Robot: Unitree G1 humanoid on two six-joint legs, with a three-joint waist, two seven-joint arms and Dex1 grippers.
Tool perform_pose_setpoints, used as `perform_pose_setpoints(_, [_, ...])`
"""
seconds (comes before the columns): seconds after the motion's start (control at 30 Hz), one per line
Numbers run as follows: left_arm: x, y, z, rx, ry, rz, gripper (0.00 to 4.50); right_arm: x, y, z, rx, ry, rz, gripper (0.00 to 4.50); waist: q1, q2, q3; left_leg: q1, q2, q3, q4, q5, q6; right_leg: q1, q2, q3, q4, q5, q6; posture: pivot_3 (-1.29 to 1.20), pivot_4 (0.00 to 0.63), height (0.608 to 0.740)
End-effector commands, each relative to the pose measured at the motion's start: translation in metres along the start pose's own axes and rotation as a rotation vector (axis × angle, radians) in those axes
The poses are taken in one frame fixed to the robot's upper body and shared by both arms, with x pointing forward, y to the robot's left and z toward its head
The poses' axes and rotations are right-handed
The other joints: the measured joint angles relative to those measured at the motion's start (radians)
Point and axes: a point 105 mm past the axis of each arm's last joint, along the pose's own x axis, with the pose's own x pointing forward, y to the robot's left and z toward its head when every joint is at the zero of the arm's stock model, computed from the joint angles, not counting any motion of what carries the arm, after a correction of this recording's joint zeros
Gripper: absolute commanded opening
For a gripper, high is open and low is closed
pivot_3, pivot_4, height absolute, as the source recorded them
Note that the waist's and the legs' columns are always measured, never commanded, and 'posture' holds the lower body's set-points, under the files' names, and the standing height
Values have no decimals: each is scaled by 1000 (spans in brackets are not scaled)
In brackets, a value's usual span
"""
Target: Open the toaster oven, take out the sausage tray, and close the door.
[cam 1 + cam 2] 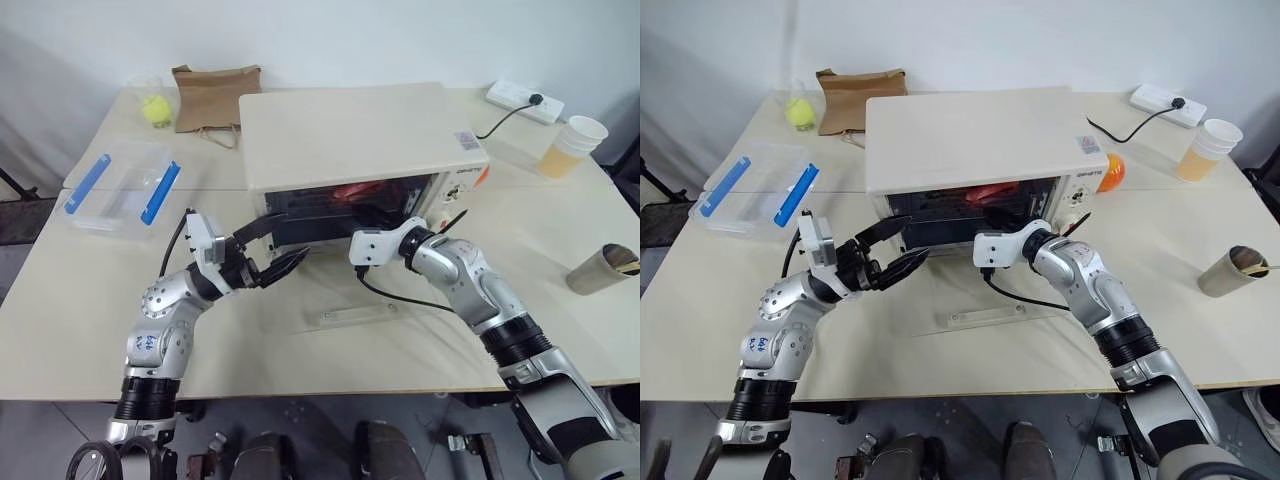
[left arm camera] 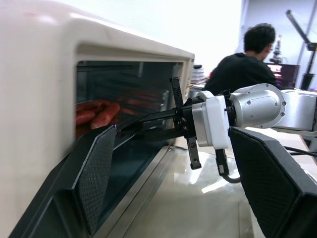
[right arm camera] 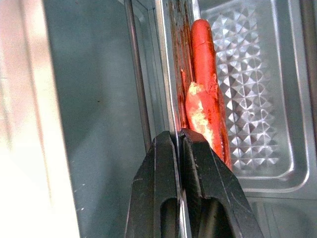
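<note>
Oven door [image 1: 355, 316] is flat down on the counter [image 1: 90, 300], so the right tool [image 3: 179, 141] is reaching in, pinched tight on the sausage tray [image 3: 247, 99] rim. Left tool [image 1: 268, 258] waits wide open at 9 o'clock of the toaster oven [image 1: 350, 130] mouth, probably for the other end

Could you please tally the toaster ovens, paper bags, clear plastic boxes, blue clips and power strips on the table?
toaster oven: 1
brown paper bag: 1
clear plastic box: 1
blue clips: 2
power strip: 1
Total: 6
</note>
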Motion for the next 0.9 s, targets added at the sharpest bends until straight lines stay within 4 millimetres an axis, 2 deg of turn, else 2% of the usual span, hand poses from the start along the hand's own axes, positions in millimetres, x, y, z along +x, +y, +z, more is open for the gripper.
perform_pose_setpoints(0.03, [7,5,12,34,-44,0,3869,-2,-21,23,22,-93,-79,7,-1,0,0,0,0,0,0,0,0,0,0,0,0,0,0,0,150,740])
perform_pose_setpoints(0.3, [5,11,14,30,-52,12,3869,-22,-7,25,17,-110,-18,7,-1,0,0,0,0,0,0,0,0,0,0,0,0,0,0,0,150,740])
perform_pose_setpoints(0.5, [-6,13,12,16,-35,24,3869,-53,7,30,36,-121,15,7,4,0,0,1,2,0,0,0,0,0,0,0,0,0,0,0,150,740])
perform_pose_setpoints(0.73, [-15,13,10,-4,-3,23,3869,-82,10,32,46,-104,16,7,23,0,0,1,2,0,1,0,0,1,0,1,-1,0,0,0,150,740])
perform_pose_setpoints(0.9, [-15,13,8,-14,7,12,3869,-94,9,32,38,-97,11,7,30,0,0,0,1,0,2,0,0,1,0,1,-1,0,0,0,150,740])
